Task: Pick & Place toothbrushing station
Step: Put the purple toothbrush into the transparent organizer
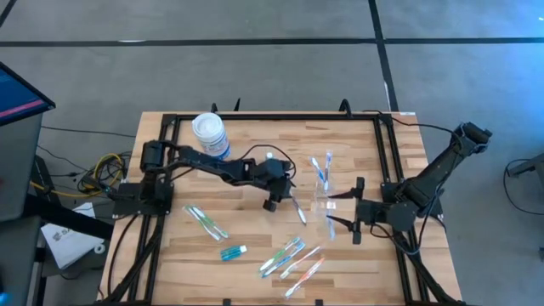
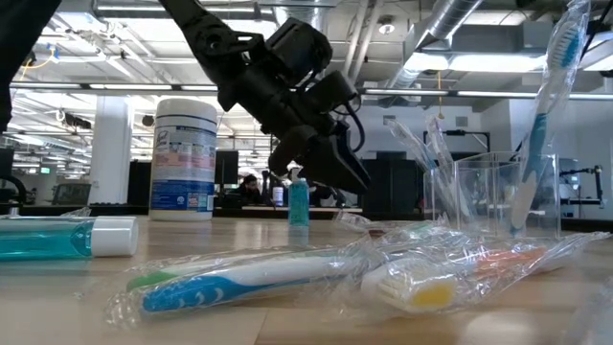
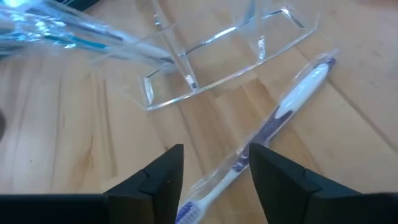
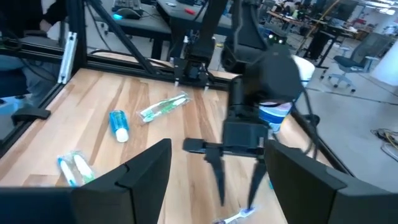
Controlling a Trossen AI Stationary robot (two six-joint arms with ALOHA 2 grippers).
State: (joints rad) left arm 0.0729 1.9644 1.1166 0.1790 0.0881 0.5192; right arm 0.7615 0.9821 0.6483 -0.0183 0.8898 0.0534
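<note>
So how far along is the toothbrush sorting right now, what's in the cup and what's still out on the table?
Done: a couple of wrapped toothbrushes stand in the clear plastic cup. In hand: nothing held; the left gripper hovers open over a wrapped purple-and-white toothbrush lying beside the cup. Left: the wrapped blue, green and orange toothbrushes, another pair and a teal tube. The right gripper waits open nearby.

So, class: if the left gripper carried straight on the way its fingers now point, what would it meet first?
Most likely the wrapped purple toothbrush lying on the table. The left gripper is open and points down at it, the brush showing between its fingers; the clear cup lies beyond. How far above the brush it hangs is unclear.
</note>
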